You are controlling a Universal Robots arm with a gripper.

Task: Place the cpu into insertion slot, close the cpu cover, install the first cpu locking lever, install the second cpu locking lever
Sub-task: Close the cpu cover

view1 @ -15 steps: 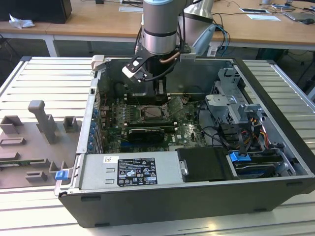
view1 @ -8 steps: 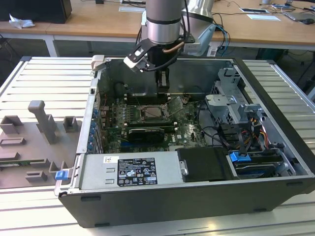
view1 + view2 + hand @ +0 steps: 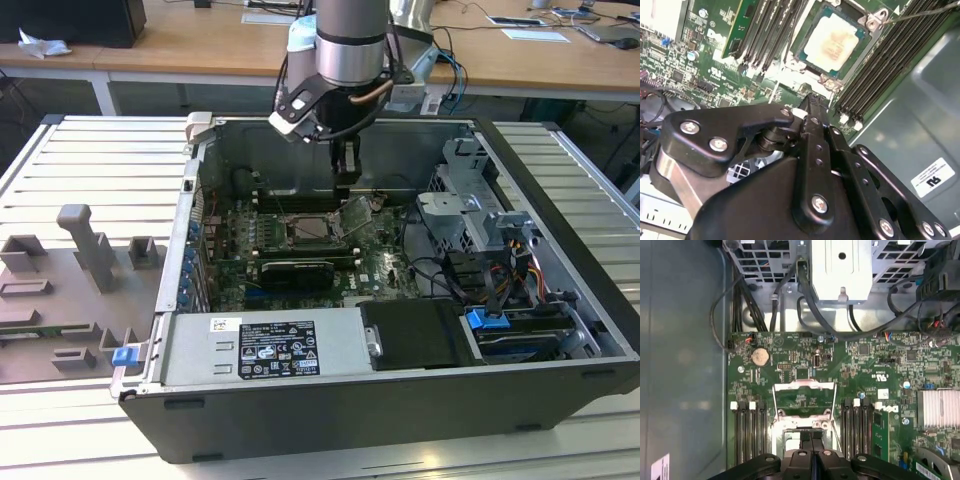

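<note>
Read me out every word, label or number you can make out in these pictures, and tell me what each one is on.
Nothing reads clearly enough to quote.
White label on the grey power supply box, exterior view: print too small to read.
White sticker on the case wall, second wrist view: print not legible.
White markings on the green circuit board, first wrist view: too small to read.

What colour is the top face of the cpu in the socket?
The cpu is pale silvery-beige; the second wrist view shows it best.
</note>
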